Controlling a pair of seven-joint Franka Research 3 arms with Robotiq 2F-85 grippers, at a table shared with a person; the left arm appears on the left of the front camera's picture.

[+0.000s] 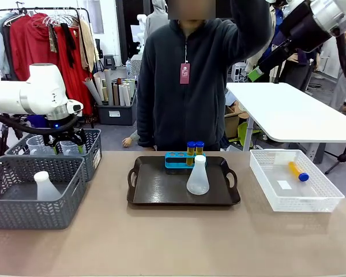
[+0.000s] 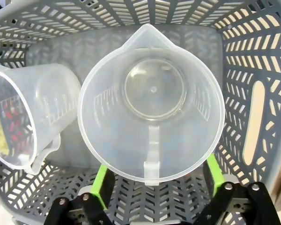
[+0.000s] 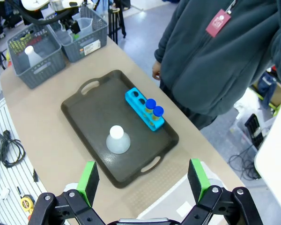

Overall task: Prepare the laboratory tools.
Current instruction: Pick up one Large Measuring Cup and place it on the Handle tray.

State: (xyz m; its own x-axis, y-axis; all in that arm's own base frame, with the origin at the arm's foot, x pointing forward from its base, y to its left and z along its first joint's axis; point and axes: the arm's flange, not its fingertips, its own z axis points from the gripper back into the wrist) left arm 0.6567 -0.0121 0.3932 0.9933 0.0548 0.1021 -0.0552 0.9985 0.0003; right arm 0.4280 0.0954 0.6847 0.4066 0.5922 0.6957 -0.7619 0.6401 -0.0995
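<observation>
left gripper [image 2: 157, 169] sits wide open either side of the measuring beaker [image 2: 152, 98], basket [image 2: 253, 47] walls close around, and right gripper [image 3: 142, 168] is spread open high to the right of the tray [image 3: 89, 112].

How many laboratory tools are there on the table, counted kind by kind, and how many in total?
Amber tubes: 3, two in the blue rack, one in the white basket.
Conical flasks: 2, one on the tray, one in the near grey basket.
Measuring beakers: 2, both in the far grey basket.
Total: 7.
</observation>
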